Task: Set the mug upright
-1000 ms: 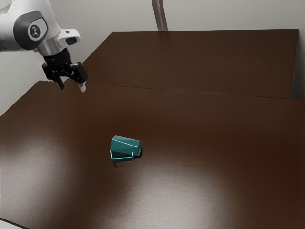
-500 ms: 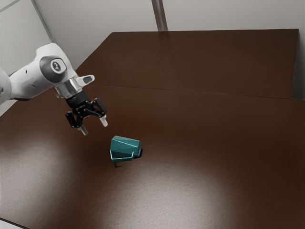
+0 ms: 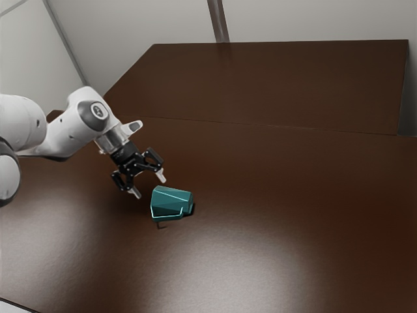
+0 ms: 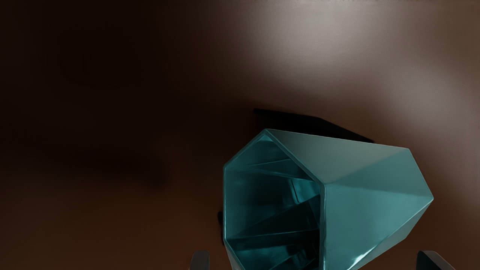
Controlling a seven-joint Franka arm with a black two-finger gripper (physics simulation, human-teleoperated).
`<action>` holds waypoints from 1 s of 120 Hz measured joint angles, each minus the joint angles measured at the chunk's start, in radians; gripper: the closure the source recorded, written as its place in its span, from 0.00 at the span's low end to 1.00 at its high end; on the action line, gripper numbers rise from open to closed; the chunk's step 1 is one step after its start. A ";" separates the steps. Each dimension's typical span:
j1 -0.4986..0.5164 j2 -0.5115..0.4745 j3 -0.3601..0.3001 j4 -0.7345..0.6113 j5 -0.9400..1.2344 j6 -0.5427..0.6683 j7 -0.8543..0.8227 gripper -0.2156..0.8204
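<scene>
The teal faceted mug (image 3: 171, 203) lies on its side on the brown table (image 3: 273, 189), near the middle of the exterior view. My gripper (image 3: 149, 185) hangs just off the mug on the exterior view's left, a little above the tabletop, with its fingers spread and nothing held. In the wrist view the mug (image 4: 371, 183) shows its hollow mouth and one slanted outer side, and the tips of my gripper (image 4: 313, 260) stand wide apart at either side of it. No contact with the mug is visible.
A raised-looking brown panel (image 3: 273, 85) extends behind the table surface, with a pale wall and a grey post (image 3: 218, 21) beyond. The mug's dark shadow falls on the tabletop beside it.
My gripper has come down from the exterior view's upper left toward its right, ending close to the mug. More of the arm has come into view. The mug has stayed where it was.
</scene>
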 joint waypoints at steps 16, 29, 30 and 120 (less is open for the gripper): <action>0.000 0.015 0.000 -0.013 -0.078 0.015 0.007 0.21; 0.000 0.031 0.000 -0.034 -0.146 0.021 0.012 0.21; 0.000 0.032 0.000 -0.035 -0.151 0.021 0.013 0.21; -0.011 0.034 -0.024 0.016 -0.207 0.031 0.010 0.91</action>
